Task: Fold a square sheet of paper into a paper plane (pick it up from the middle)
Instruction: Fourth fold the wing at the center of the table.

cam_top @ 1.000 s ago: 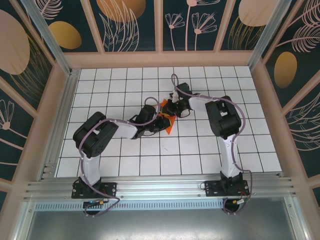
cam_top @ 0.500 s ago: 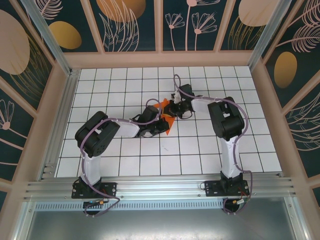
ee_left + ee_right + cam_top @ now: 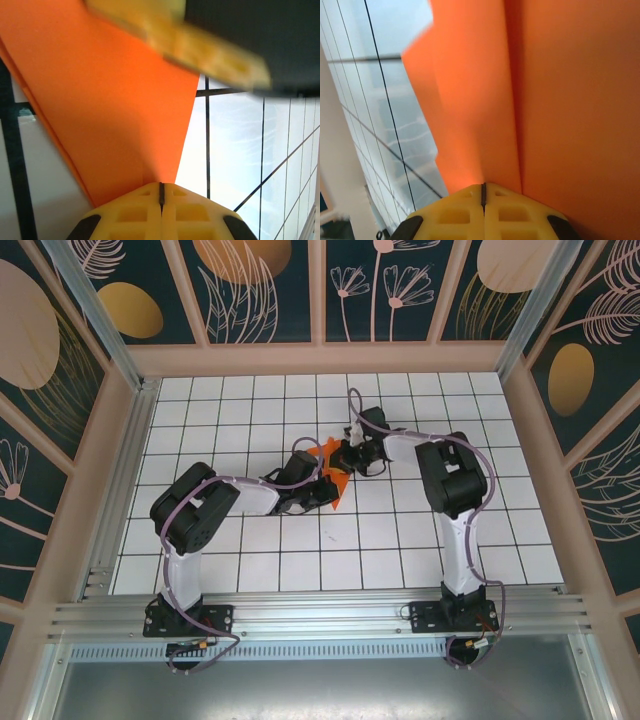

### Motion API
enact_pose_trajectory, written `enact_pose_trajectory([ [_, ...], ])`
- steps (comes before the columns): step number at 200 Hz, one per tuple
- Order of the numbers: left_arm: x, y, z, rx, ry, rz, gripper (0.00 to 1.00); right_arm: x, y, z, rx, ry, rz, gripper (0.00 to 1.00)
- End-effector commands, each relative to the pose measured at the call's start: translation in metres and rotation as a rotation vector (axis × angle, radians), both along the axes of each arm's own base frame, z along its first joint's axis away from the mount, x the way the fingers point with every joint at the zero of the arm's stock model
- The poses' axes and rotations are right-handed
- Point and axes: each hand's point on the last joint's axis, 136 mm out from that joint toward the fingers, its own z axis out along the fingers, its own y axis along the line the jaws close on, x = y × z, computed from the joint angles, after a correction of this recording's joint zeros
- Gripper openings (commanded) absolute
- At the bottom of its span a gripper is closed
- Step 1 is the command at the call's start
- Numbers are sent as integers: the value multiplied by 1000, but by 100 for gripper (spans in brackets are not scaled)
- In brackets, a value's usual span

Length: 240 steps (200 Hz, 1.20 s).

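- Enclosed cell: white tiled table [image 3: 400, 540] with a black grid, dark floral walls [image 3: 250, 290], aluminium rail [image 3: 320, 615] along the bottom of the top view.
- Both arms reach in and meet just above centre of the top view. The orange paper [image 3: 335, 483] sits between the two wrists, mostly covered by them.
- Left gripper [image 3: 161, 192]: pads pressed together, seam closed, pinching the paper's edge. The paper fans out from the tips toward the upper left of the left wrist view; tiles show past it on the right.
- Right gripper [image 3: 483, 192]: also clamped flat on the paper. A fold line runs straight up the frame from the tips, and a second layer steps out to the left.
- The paper is layered and creased, not a flat square. By my read, not a finished dart yet.
- Lifted or resting on the table: can't tell for sure.
- Key relation: both grippers hold the same piece from opposite sides, left from lower left, right from upper right, tips just beside each other. The visible orange runs roughly top to bottom in the top view, slightly tilted, so across the line between them.
- Neither arm is nearer. The next fold probably needs one gripper anchoring at the crease while the other swings its flap.
- Risk: thin paper tears or slips if they pull apart.
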Motion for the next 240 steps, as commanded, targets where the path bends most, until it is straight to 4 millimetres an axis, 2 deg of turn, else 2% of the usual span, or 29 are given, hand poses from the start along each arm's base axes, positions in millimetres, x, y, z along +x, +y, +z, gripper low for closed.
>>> enact_pose_trajectory([
  [1,-17,18,-36,118,85,-13,0,31,-8,-9,-40,-18,-52,5],
  [33,-21,20,-40,130,94,-24,0,52,-9,-15,-69,-28,-87,5],
  [122,-23,23,-40,134,92,-25,0,127,-32,-21,-131,-67,-267,5],
  [138,-23,22,-39,135,89,-29,0,144,-37,-11,-132,-94,-301,5],
  [150,-21,21,-35,133,79,-32,0,155,-37,8,-115,-129,-305,6],
  [166,-15,17,-24,121,52,-33,0,163,-32,43,-90,-188,-290,7],
  [177,-14,15,-16,112,34,-40,0,161,-30,68,-66,-222,-271,9],
  [180,-7,9,-4,93,9,-39,0,160,-30,74,-62,-227,-267,10],
  [198,6,-2,30,40,-62,-43,6,141,-31,103,-55,-264,-243,15],
  [209,13,-7,53,10,-111,-40,11,123,-35,111,-63,-274,-232,19],
  [221,19,-6,75,-9,-159,-25,20,99,-41,114,-79,-285,-226,29],
  [240,22,6,92,-5,-204,12,27,62,-49,111,-91,-300,-215,41],
])
